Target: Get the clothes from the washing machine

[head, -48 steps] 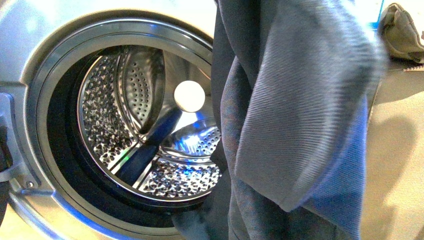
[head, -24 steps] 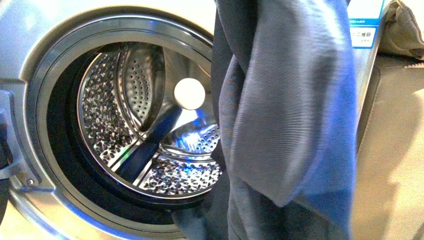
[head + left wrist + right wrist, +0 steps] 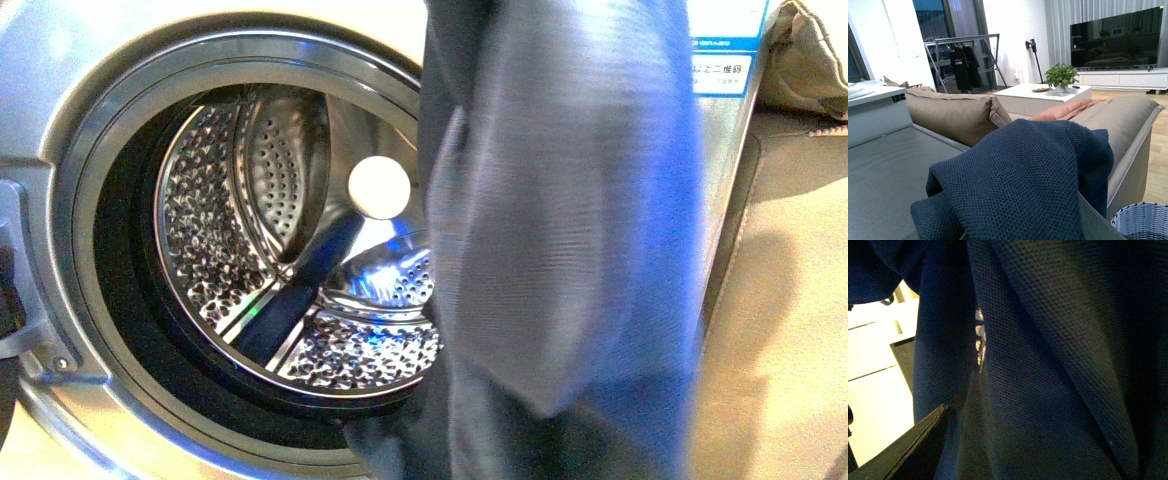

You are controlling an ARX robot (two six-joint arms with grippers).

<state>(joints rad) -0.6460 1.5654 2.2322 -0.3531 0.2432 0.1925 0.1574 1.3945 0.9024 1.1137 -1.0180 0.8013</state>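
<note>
The clothes (image 3: 560,250), a dark navy knit garment, hang down close to the front camera, in front of the right side of the washing machine (image 3: 60,60). The machine's door is open and its perforated steel drum (image 3: 290,240) looks empty. In the left wrist view the clothes (image 3: 1018,185) drape over my left gripper and hide its jaws; it is shut on them. In the right wrist view the clothes (image 3: 1048,370) fill the frame right in front of my open right gripper, whose jaws are hidden except for one dark finger (image 3: 913,450).
A beige sofa (image 3: 790,300) stands right of the machine, with cushions (image 3: 953,112) along its back. A blue-and-white woven basket (image 3: 1143,220) sits on the floor beside the sofa's end. A white coffee table (image 3: 1043,97) and clothes rack (image 3: 963,55) stand further off.
The hanging garment has swung a little to the left and now blurs. The blue label at the machine's top right has come into view.
</note>
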